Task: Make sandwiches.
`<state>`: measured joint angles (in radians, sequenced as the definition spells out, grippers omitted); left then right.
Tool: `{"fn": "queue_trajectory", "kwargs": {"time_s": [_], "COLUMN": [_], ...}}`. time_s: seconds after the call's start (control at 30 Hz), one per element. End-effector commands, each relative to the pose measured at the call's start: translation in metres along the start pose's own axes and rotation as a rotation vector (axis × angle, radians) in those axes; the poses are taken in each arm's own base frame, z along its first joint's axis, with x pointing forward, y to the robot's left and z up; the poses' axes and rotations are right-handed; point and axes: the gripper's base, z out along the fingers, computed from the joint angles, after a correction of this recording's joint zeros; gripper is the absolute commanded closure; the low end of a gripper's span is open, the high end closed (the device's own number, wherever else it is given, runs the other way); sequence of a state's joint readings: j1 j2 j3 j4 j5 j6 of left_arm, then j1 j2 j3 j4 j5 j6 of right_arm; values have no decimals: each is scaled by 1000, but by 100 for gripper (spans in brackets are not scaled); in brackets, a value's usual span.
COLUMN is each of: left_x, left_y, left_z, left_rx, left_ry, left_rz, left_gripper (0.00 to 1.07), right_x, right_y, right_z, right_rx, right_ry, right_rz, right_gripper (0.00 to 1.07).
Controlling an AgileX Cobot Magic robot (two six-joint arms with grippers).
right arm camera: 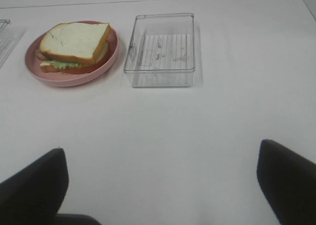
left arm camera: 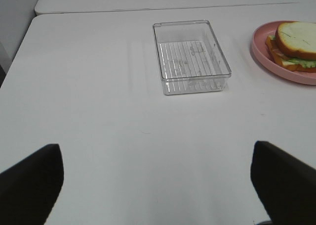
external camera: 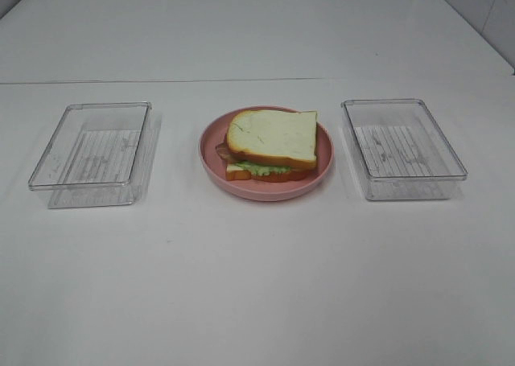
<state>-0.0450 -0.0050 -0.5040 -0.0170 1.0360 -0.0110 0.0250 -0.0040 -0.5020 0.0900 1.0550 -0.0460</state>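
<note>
White worktop (external camera: pixel 257 285) holds the finished sandwich (external camera: pixel 271 143) on its plate (external camera: pixel 211 153), so both tools (left arm camera: pixel 158 185) (right arm camera: pixel 160 185) sit wide, holding nothing.

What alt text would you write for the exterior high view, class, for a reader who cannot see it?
An assembled sandwich sits on a round pink plate in the middle of a white table. One clear tray stands apart on the plate's left, another on its right.

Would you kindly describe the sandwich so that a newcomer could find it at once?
On the white table, find the round pink plate between two clear plastic trays. The sandwich lies on it: white bread with orange-brown crust and green lettuce, the only food here.
</note>
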Motion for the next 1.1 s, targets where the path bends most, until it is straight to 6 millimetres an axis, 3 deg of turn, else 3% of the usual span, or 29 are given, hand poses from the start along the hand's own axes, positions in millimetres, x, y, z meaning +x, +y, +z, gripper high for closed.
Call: {"fn": "queue_trajectory", "kwargs": {"time_s": [0.03,1.1], "left_x": [2,2], "left_y": [0,-1], "left_z": [-2,-2], "left_rx": [2,-39], "left_ry": [-18,-21], "left_rz": [-3,-23], "left_gripper": [11,11], "right_x": [1,1], "right_y": [1,1], "right_z": [-1,-1], "right_rx": [-2,-2], "right_ry": [-16,-16], "right_rz": [-8,-8], "right_gripper": [9,9]}}
